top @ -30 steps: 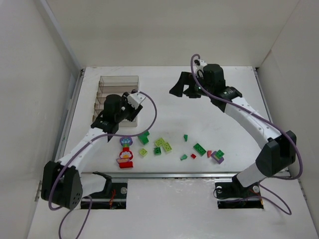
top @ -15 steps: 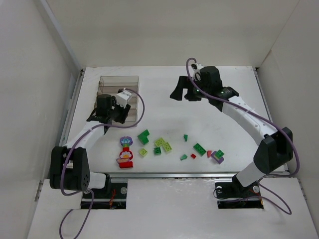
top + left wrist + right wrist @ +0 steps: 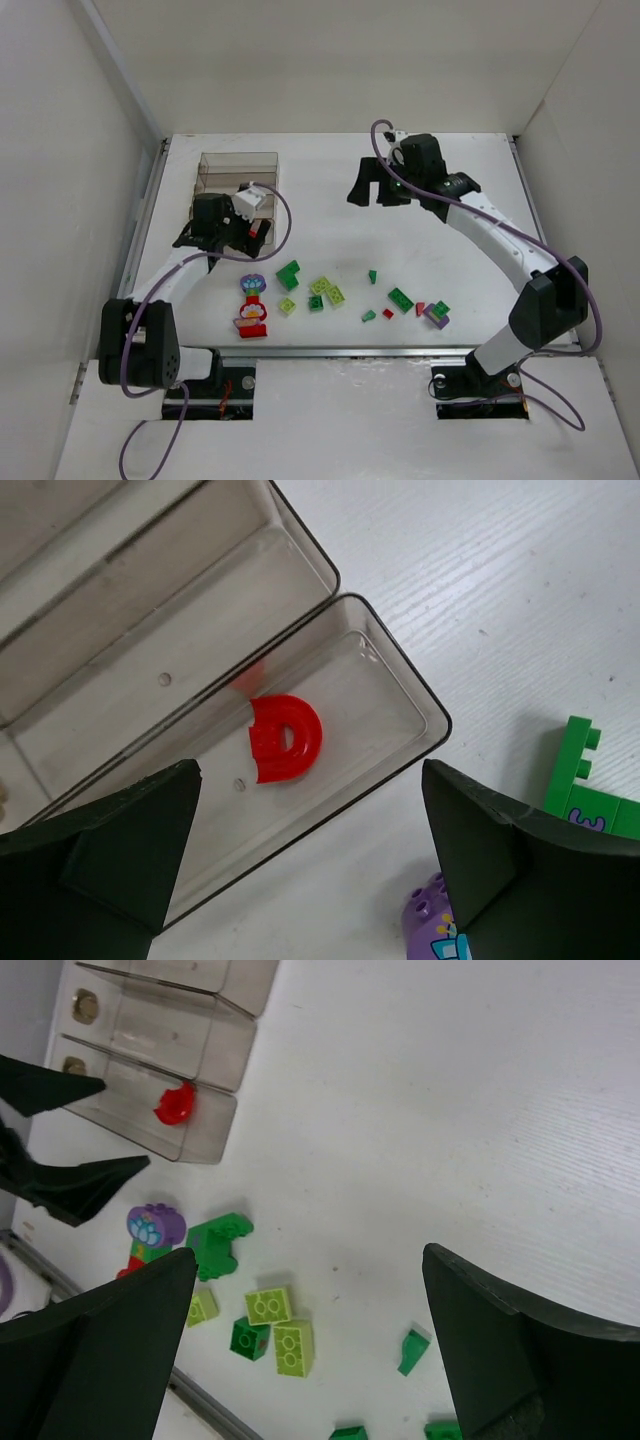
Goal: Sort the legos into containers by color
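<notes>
The containers are a clear brownish tray at the back left, with a red arch lego lying loose in its nearest compartment. My left gripper hangs open just over that compartment's near end, and the red arch lies between and beyond its fingers. Loose legos are spread along the table's front: dark green, lime, small red, purple and the flower-topped piece. My right gripper is open and empty, high above the table's middle.
White walls enclose the table on three sides. A metal rail runs along the near edge just below the legos. In the right wrist view the tray is upper left, with lime bricks and a dark green wedge below.
My left gripper came down lower over the tray, then opened, and the red arch now lies in the nearest compartment. The right gripper shifted slightly.
</notes>
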### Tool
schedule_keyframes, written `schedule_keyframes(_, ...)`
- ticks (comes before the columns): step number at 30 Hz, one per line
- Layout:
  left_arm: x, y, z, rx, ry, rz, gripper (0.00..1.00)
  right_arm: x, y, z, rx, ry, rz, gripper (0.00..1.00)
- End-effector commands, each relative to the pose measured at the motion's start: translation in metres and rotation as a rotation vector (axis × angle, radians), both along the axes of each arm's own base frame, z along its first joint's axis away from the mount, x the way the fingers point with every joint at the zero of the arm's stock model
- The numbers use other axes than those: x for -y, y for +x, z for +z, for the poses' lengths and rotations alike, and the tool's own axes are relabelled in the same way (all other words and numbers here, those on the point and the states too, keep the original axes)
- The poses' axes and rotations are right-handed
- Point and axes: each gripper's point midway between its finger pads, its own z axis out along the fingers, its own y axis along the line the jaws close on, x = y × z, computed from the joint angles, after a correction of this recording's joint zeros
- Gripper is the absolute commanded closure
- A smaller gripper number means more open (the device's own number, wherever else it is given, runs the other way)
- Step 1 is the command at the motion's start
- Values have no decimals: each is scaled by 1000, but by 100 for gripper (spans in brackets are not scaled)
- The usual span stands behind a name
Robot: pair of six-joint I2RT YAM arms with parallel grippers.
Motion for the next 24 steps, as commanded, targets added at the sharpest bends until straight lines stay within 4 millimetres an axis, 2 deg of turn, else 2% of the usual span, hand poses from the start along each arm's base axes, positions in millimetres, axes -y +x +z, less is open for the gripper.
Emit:
schedule_keyframes(1,1,22,68,189,-49,37,9,22,-6,12,36,-68,-59,0)
schedule_keyframes(3,5,26,99,260,-63,40,9,36,-21,1,-9,-109,-92,0)
schedule_keyframes(4,10,25,110,288,-69,26,9,44,-24,-13,-40,-147,-114,0)
schedule_keyframes(5,15,19,126,335,-71,5,9,53,-38,-35,-99,-191,-121,0)
schedule_keyframes(7,21,13,142,384,-68,-23,8,61,-52,-62,-181,-224,-140,4)
schedule_keyframes(8,24,6,158,432,-70,-38,8,67,-64,-86,-240,-251,-142,10)
schedule_keyframes(9,30,0,155,438,-63,-65,6,66,-67,-98,-264,-250,-141,13)
schedule_keyframes(10,33,-5,156,445,-67,-76,0,63,-73,-108,-279,-262,-127,16)
schedule_keyframes(12,41,-20,162,470,-79,-106,0,53,-82,-123,-296,-281,-99,22)
schedule_keyframes(13,42,-27,158,465,-80,-115,0,45,-87,-128,-296,-302,-85,23)
schedule_keyframes(14,42,-29,151,443,-84,-111,0,39,-89,-132,-298,-307,-68,23)
schedule_keyframes(15,47,-34,159,466,-92,-127,0,34,-90,-134,-296,-319,-56,25)
schedule_keyframes(16,49,-39,152,445,-95,-131,0,30,-94,-145,-319,-340,-39,28)
schedule_keyframes(17,48,-39,147,436,-89,-123,0,23,-93,-145,-312,-339,-26,30)
schedule_keyframes(19,52,-46,150,436,-98,-129,0,16,-92,-158,-327,-343,-7,37)
schedule_keyframes(21,52,-47,147,422,-102,-125,0,14,-91,-166,-343,-347,-14,40)
schedule_keyframes(23,52,-50,147,419,-99,-126,0,21,-93,-181,-382,-390,-37,45)
schedule_keyframes(24,52,-51,145,405,-105,-122,0,23,-92,-183,-385,-405,-46,48)
